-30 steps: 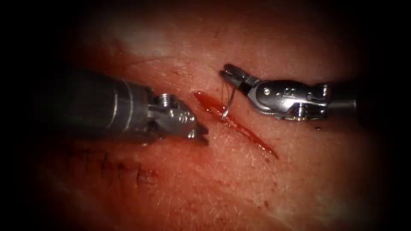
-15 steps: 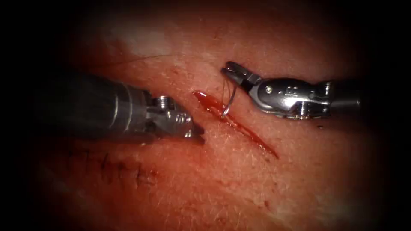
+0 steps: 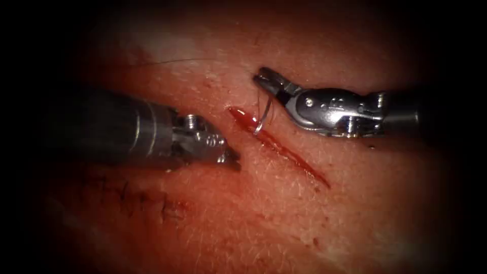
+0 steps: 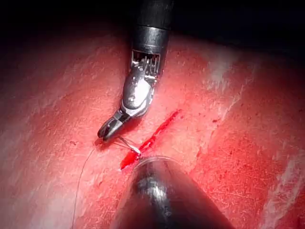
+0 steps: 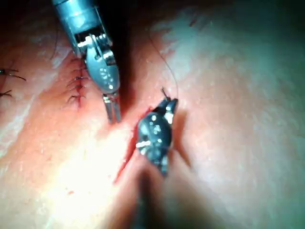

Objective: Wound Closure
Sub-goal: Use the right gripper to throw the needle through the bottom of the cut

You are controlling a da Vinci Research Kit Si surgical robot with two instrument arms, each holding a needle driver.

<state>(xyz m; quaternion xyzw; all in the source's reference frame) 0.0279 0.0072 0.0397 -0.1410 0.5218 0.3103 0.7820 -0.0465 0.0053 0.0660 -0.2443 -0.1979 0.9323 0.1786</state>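
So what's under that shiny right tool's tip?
The right tool holds the curved needle near its back end. The needle hangs down to the cut in the tissue. Whether its point is in the tissue can't be seen.

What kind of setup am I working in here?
Likely a bench suturing practice rig: a slab of tissue with an open cut, an older stitched line, and the right tool gripping the curved needle by its upper end, tip at the cut; left tool holds nothing.

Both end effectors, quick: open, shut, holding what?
Left end effector: slightly open, holding nothing, left of the cut.
Right end effector: shut on the needle near its rear end; tip at the cut.
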